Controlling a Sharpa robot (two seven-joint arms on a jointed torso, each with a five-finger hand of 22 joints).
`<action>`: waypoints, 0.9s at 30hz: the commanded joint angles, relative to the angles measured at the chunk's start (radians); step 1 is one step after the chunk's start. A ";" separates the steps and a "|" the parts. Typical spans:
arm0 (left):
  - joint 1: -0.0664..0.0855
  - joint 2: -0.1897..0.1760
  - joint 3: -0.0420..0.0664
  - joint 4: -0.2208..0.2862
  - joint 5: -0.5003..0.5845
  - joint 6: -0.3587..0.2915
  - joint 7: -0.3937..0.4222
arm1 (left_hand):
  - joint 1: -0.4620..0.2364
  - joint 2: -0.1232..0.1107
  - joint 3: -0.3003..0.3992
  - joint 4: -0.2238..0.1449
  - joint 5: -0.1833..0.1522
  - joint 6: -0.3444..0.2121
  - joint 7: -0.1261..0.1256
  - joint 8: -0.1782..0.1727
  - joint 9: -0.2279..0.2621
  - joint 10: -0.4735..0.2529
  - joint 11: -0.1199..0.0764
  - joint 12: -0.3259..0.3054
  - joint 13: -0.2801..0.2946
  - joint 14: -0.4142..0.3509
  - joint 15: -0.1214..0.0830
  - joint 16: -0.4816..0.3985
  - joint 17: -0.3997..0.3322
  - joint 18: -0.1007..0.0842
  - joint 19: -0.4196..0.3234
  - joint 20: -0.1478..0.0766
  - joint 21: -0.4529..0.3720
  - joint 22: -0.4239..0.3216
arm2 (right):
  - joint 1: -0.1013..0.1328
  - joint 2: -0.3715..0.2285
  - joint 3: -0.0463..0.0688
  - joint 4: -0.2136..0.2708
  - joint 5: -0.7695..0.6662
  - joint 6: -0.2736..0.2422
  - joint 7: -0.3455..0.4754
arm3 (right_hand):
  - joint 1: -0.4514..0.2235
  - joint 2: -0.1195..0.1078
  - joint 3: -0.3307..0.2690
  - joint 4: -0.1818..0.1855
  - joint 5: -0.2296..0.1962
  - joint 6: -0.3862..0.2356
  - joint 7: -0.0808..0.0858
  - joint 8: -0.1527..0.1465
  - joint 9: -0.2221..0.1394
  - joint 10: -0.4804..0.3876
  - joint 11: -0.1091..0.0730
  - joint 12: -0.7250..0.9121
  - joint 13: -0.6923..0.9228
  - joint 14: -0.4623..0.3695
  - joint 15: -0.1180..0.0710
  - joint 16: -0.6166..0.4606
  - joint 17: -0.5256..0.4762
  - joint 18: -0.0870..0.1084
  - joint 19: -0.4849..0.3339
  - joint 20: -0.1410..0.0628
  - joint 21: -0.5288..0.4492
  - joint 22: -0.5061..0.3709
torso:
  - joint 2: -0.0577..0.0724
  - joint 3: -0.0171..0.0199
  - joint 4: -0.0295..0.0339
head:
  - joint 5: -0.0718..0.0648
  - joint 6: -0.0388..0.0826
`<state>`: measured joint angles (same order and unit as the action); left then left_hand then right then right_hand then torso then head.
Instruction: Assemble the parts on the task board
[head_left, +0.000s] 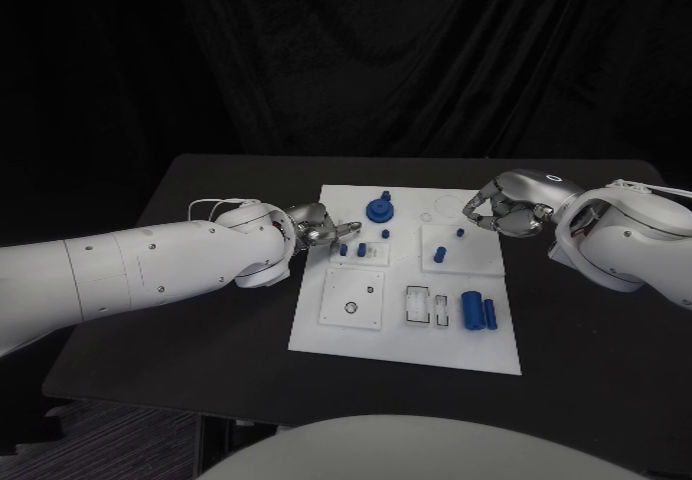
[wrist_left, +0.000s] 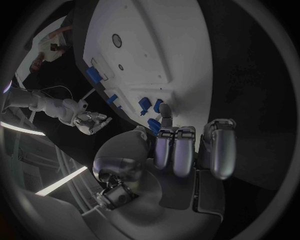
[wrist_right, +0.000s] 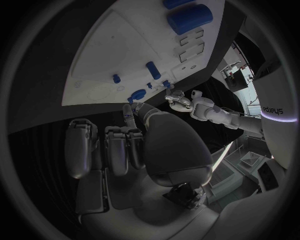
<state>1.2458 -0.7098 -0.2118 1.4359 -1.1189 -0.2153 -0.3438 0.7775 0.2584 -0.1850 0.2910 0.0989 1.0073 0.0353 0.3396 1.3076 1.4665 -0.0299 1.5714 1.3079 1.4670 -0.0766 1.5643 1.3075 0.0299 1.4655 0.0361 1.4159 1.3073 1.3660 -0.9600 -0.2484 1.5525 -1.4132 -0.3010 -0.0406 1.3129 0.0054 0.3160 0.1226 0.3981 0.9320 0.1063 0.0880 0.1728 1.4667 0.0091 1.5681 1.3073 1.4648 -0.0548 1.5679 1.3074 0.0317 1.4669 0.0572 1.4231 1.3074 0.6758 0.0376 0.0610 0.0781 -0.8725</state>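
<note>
Hands hovering at opposite edges of the white task board (head_left: 335, 330), left hand (head_left: 309, 228) and right hand (head_left: 503, 206) with fingers curled, holding nothing, blue parts (head_left: 477, 309) untouched; probably pre-grasp, next needing a reach and pinch.

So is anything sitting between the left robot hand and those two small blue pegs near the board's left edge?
Nothing visible does. The left robot hand hovers at the task board's left edge, holding nothing, and the two small blue pegs stand just beside its fingertips with only bare white board between.
</note>
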 joint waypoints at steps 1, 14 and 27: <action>-0.002 -0.010 0.001 0.010 -0.008 -0.126 0.109 | 0.038 0.000 -0.016 0.000 0.029 -0.011 -0.003 0.019 0.022 0.104 -0.002 -0.001 0.263 0.104 -0.002 0.007 0.263 0.003 0.042 -0.001 0.010 0.220 | -0.002 -0.002 0.001 0.002 -0.002 0.001 -0.013 | -0.007 -0.001 0.008 -0.001 0.005 -0.003 -0.004 -0.004 -0.001 0.104 -0.002 0.003 0.264 0.106 -0.001 0.003 0.263 0.007 0.025 -0.001 -0.004 0.211 | 0.000 0.0001 -0.0004 | -0.001 0.000; 0.003 -0.051 0.001 0.005 -0.087 -0.336 0.447 | 0.308 -0.033 -0.041 -0.001 0.347 -0.171 0.012 0.129 0.028 0.104 0.013 -0.001 0.263 0.104 0.015 0.007 0.263 0.009 0.021 0.010 -0.014 0.212 | -0.002 -0.004 0.001 -0.001 0.008 -0.017 0.003 | -0.009 -0.001 0.009 -0.002 0.005 -0.003 -0.004 -0.004 -0.001 0.104 -0.002 0.003 0.264 0.106 -0.001 0.003 0.263 0.007 0.026 -0.002 -0.004 0.212 | -0.001 0.0004 0.0006 | -0.005 0.000; 0.009 0.042 0.001 -0.124 -0.291 -0.165 0.673 | 0.905 -0.311 0.463 -0.027 0.175 -0.411 0.111 -0.062 -0.417 -0.828 0.134 -1.047 -0.473 -0.056 0.123 -0.096 0.098 0.039 -0.121 0.108 -0.092 0.173 | -0.003 0.000 0.001 -0.007 0.029 -0.029 0.020 | -0.009 0.000 0.011 -0.003 0.007 -0.001 -0.003 -0.003 0.000 0.104 -0.002 0.003 0.264 0.106 -0.001 0.003 0.263 0.007 0.026 -0.002 -0.003 0.212 | 0.001 -0.0008 -0.0014 | -0.007 0.000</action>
<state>1.2521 -0.6750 -0.2113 1.3193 -1.2743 -0.4406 0.2363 1.6803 -0.0341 0.2526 0.2701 0.2856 0.5855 0.1543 0.2884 0.9225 0.6230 0.1117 0.5498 0.8730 1.3874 0.0559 1.4614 1.3074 0.0770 1.3154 0.1424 1.2941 1.3073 1.3657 -0.9608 -0.2484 1.5460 -1.3930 -0.3097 -0.0266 1.3129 0.0054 0.3201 0.1185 0.4021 0.9320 0.1064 0.0880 0.1728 1.4667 0.0091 1.5681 1.3078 1.4648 -0.0548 1.5679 1.3074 0.0318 1.4669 0.0571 1.4231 1.3073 0.6758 0.0372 0.0596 0.0734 -0.8725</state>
